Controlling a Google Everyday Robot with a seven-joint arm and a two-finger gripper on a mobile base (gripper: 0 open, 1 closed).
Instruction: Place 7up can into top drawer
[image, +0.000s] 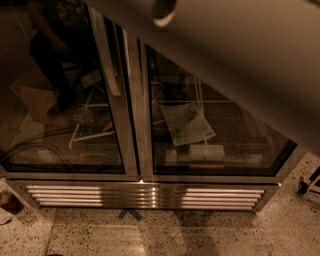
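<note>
Broad beige robot arm (250, 65) is stretching across the upper right, above a steel-framed glass-door cabinet (142, 150) standing on a speckled floor (225, 235).

The gripper is lying out of frame past the arm, so I cannot tell whether it is open, closed or carrying anything. The 7up can and the top drawer are not showing anywhere either. A printed paper sheet (187, 124) and a small white box (206, 151) are lying behind the glass. Judging by its kind, the can is likely light, smooth and thin-walled, denting under a hard squeeze. Gripping it mid-body, upright and with moderate pressure is looking safest.
</note>
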